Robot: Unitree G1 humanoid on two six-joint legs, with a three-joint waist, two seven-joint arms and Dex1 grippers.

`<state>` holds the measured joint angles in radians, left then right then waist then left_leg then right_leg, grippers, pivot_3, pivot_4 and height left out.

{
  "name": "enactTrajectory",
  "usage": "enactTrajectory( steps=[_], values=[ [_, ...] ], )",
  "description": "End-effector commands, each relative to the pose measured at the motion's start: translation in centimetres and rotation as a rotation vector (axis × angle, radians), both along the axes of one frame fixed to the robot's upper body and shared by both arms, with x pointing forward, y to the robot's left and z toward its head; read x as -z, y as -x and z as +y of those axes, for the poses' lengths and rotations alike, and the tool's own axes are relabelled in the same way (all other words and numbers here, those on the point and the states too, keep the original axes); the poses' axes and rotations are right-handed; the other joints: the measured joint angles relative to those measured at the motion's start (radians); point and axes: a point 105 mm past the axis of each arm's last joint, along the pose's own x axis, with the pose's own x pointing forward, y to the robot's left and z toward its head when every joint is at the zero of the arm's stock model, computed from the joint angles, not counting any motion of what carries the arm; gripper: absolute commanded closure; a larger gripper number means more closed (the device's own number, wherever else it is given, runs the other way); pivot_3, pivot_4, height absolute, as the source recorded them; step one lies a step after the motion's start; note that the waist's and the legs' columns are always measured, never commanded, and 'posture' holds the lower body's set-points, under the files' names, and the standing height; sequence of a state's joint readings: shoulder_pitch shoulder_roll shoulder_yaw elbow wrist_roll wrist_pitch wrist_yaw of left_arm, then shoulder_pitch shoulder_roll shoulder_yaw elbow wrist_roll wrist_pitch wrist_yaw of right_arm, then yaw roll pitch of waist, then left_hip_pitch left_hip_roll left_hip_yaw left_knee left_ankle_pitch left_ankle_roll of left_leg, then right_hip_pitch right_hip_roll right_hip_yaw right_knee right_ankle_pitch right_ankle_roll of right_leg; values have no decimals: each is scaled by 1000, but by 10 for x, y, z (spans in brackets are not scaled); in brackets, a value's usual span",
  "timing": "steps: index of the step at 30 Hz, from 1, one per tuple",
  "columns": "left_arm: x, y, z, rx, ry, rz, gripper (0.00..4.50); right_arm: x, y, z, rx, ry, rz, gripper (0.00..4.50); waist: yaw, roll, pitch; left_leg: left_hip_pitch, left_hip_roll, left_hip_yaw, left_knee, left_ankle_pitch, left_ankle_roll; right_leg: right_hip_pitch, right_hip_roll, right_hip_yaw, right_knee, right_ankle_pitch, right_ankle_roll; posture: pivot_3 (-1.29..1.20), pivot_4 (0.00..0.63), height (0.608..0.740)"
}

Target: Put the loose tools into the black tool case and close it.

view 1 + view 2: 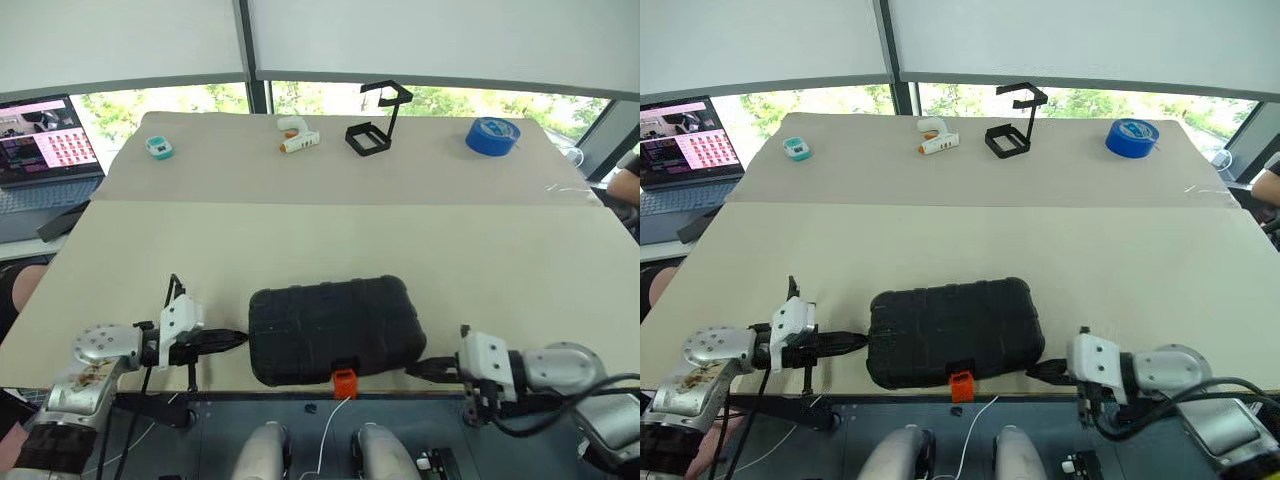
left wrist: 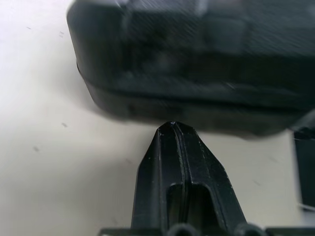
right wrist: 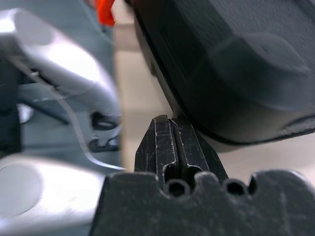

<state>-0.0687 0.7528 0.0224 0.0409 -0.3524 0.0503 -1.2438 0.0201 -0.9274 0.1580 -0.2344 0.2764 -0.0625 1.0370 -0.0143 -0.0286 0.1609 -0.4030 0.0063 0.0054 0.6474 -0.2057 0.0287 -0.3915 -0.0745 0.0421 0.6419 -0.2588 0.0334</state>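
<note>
Case (image 1: 333, 328) is closed, lying flat at the near edge of the tabletop (image 1: 330, 240), roughly centred along that edge. Ribbed shell up, orange latch (image 1: 344, 382) on the near side, hanging just past the edge.

Left gripper (image 1: 238, 340): jaws together, empty, tip pointing at the case's left end, right at it; the wrist view puts the tip just short of the shell seam, and contact can't be confirmed. Right gripper (image 1: 416, 368): jaws together, empty, tip at the case's near right corner, low by the tabletop edge; the wrist view shows it tucked under the rounded corner, touching or nearly so.

Far strip of the tabletop, left to right: small teal-white gadget (image 1: 159, 148), white-orange gun-shaped tool (image 1: 297, 137), black wire stand (image 1: 376, 126), blue tape roll (image 1: 492, 136) near the far right corner. All well apart from the case.

Laptop (image 1: 45, 150) with its screen lit sits off the tabletop's left edge.
</note>
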Motion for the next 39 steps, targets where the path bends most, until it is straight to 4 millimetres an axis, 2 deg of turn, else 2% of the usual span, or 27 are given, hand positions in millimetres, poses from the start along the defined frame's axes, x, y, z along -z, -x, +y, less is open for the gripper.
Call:
enactTrajectory(
  steps=[1, 8, 11, 14, 15, 17, 19, 22, 24, 27, 30, 34, 39],
  values=[
    [-3, -2, -4, -6, 16, -23, 4478, -12, -20, 4, 34, -3, -89, 4500, 0, 0, 0, 0, 0, 0, 0, 0, 0, 0, 0, 0, 0, 0, 0, 0, 150, 740],
    [-1, 7, -32, 8, 120, -32, 4478, -29, -74, 1, 152, -10, -217, 4500, 1, 0, 0, -1, -1, 0, 0, 0, 0, -1, -1, 0, 2, 0, 0, 0, 150, 740],
    [-13, 10, -43, -21, 213, -45, 4478, -31, -102, -5, 247, -8, -267, 4500, 4, 0, 0, -1, -2, 0, 0, 0, 0, -2, -1, 0, 2, 0, 0, 0, 150, 740],
    [-28, 19, -37, -32, 273, -5, 4478, -32, -116, -12, 300, 10, -297, 4500, 2, 0, 0, -2, -3, -1, 0, 0, 0, -4, -2, 0, 4, 0, 0, 0, 150, 740],
    [-34, 23, -27, -39, 277, 33, 4478, -33, -119, -15, 312, 12, -300, 4500, 2, 0, 1, -3, -3, -1, 0, 0, 0, -5, -2, 0, 4, 0, 0, 0, 150, 740],
    [-47, 25, -10, -69, 292, 96, 4478, -36, -120, -21, 328, 11, -292, 4500, 1, 0, 1, -4, -3, -1, 0, 0, 0, -6, -2, 0, 5, 0, 0, 0, 150, 740],
    [-64, 18, 7, -108, 307, 144, 4478, -34, -116, -28, 334, 24, -261, 4500, 0, 1, 1, -4, -2, -1, 0, 0, 0, -7, -1, 0, 5, 0, 0, 0, 150, 740],
    [-82, -2, 15, -159, 310, 120, 4478, -31, -107, -33, 325, 31, -194, 4500, 9, 2, 2, -3, -3, -2, 0, 0, 0, -6, -1, -1, 6, 0, 0, 0, 150, 740],
    [-85, -26, 15, -234, 280, 86, 4478, -26, -98, -33, 305, 39, -150, 4500, 9, 3, 2, -2, -3, -1, 1, 0, 0, -2, -2, -2, 4, 0, 0, 0, 150, 740],
    [-82, -58, 2, -290, 246, 30, 4478, -15, -83, -23, 257, 53, -72, 4500, 11, 2, 2, -1, -6, -2, 1, 0, 0, -1, -3, -2, 4, -1, 2, 0, 150, 740],
    [-68, -73, -25, -260, 227, 60, 4478, -11, -76, -7, 232, 35, -47, 4500, 9, 1, 3, -2, -7, -2, 2, 0, 0, -1, -2, -2, 5, -1, 3, 0, 150, 740],
    [-44, -79, -39, -235, 161, 101, 4478, -14, -83, 8, 233, 9, -73, 4500, -10, 1, 3, -3, -7, -2, 2, 0, 0, -3, -1, 0, 5, -1, 3, 0, 150, 740],
    [-37, -71, -51, -186, 174, 142, 4478, -21, -98, 14, 259, -16, -121, 4500, -11, 1, 3, -4, -7, -2, 1, 0, 0, -6, -1, 0, 6, -1, 3, 0, 150, 740]
  ],
)
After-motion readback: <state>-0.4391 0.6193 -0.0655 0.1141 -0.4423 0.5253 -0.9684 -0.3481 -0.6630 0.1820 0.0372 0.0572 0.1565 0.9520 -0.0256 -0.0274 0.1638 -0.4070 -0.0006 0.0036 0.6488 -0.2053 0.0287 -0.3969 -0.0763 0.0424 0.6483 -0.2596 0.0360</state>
